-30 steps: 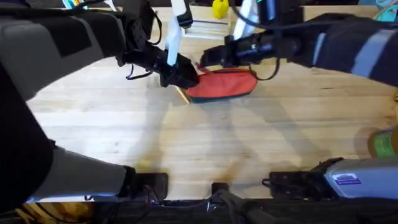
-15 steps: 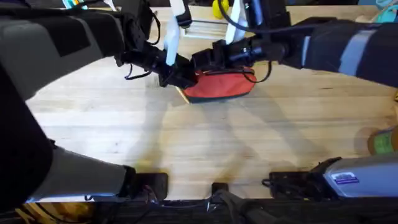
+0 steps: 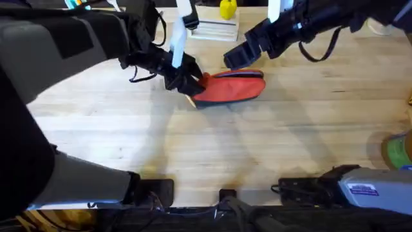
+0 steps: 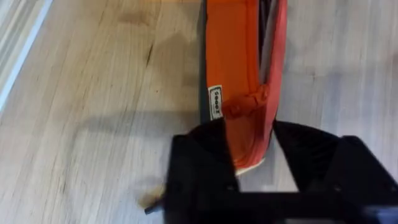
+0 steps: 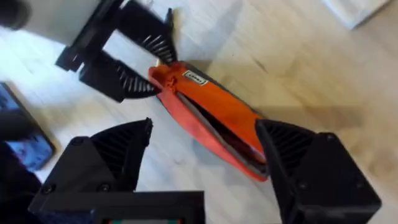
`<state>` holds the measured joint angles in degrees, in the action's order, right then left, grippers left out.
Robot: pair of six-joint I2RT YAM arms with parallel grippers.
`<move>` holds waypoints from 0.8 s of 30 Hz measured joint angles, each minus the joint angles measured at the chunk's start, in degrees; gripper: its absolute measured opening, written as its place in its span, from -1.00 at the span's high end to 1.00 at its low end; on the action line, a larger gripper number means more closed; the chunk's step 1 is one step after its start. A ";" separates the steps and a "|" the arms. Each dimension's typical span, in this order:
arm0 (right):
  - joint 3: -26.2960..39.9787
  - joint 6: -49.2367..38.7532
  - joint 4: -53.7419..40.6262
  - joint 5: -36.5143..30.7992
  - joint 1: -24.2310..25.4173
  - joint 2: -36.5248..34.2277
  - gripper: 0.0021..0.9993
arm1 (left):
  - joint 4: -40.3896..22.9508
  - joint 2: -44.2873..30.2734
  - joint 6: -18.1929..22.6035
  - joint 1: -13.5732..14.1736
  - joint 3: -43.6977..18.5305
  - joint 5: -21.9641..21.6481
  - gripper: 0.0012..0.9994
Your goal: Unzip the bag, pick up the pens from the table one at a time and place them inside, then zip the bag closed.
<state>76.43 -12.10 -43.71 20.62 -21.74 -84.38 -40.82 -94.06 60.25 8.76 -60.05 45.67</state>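
Red-orange fabric marked the one bag (image 3: 232, 86) overhead, lying mid-tabletop (image 3: 212, 145) with its long axis left to right. The left gripper (image 3: 188, 82) was opening around its left end; the right gripper (image 3: 237, 59) hung spread just above. Left wrist view: the bag's end sat between the opening jaws. Right wrist view: the zipper gaped open lengthwise.
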 joint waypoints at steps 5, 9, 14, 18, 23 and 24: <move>1.43 -16.59 -0.06 -1.03 -1.34 0.00 -0.99 | -0.07 0.00 -0.08 -0.01 0.00 0.00 -0.96; 1.43 -32.88 -0.09 -3.84 -1.38 -0.02 -0.99 | -0.07 0.00 -0.15 0.01 0.00 0.00 -0.99; 1.43 -43.53 -0.23 -6.38 -1.36 -0.02 -0.99 | -0.13 0.00 -0.15 -0.14 0.00 -0.09 -0.99; 1.43 -46.69 -0.23 -7.19 -1.36 -0.02 -0.99 | -2.01 1.05 -0.15 -1.99 0.00 -0.27 -0.99; 1.43 -48.30 -0.56 -6.73 -1.36 -0.02 -0.12 | -4.91 8.37 -0.13 -7.82 0.00 -0.48 -0.99; 1.43 -48.40 -1.02 -6.24 -1.36 -0.02 0.18 | -5.84 10.29 -0.11 -9.23 0.00 -0.60 -0.99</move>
<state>77.87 -60.49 -44.73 14.39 -23.09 -84.40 -46.66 -83.78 60.14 -0.47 -60.05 45.07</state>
